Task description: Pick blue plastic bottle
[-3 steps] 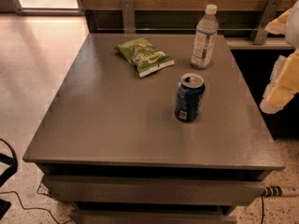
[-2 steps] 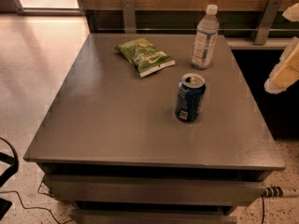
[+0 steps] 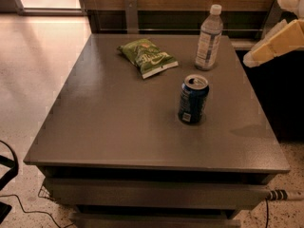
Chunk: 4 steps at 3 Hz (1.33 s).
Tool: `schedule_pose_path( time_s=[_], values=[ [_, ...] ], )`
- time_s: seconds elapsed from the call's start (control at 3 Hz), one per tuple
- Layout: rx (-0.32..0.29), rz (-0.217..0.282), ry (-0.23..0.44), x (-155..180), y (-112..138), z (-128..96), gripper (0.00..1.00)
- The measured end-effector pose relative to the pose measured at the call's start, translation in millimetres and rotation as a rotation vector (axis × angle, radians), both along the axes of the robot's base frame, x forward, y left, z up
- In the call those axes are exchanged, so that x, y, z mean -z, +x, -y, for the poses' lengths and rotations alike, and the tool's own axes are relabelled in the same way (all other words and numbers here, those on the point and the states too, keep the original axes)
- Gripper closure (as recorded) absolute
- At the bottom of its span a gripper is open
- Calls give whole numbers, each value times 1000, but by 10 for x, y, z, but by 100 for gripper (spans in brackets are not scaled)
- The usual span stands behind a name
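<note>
Pincer (image 3: 268, 49) hangs off the right side of the tabletop (image 3: 109, 122) — whether open or closed, cannot tell — and the blue plastic bottle (image 3: 209, 41) stands near to its left, long axis vertical.

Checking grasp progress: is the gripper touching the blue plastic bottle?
Apart. Camera view shows a gap between the gripper, at the right edge, and the blue plastic bottle.

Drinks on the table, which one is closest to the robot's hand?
The tall clear plastic bottle with the white cap. The hand hovers just right of it; the short dark blue metal can stands farther off.
</note>
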<state>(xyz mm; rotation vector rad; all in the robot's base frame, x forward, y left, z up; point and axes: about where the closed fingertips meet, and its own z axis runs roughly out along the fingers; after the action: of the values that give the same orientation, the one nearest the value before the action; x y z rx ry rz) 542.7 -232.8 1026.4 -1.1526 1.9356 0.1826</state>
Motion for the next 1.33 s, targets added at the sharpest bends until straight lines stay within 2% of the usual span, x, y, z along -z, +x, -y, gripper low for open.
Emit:
schedule_pose_path(
  time_s=[0.33, 0.67, 1.0, 1.33],
  values=[
    [-26, 107, 124, 69, 189, -93, 0],
    [23, 200, 228, 174, 322, 83, 0],
    [100, 215, 247, 228, 298, 385, 0],
    [106, 218, 248, 224, 296, 406, 0]
  ],
)
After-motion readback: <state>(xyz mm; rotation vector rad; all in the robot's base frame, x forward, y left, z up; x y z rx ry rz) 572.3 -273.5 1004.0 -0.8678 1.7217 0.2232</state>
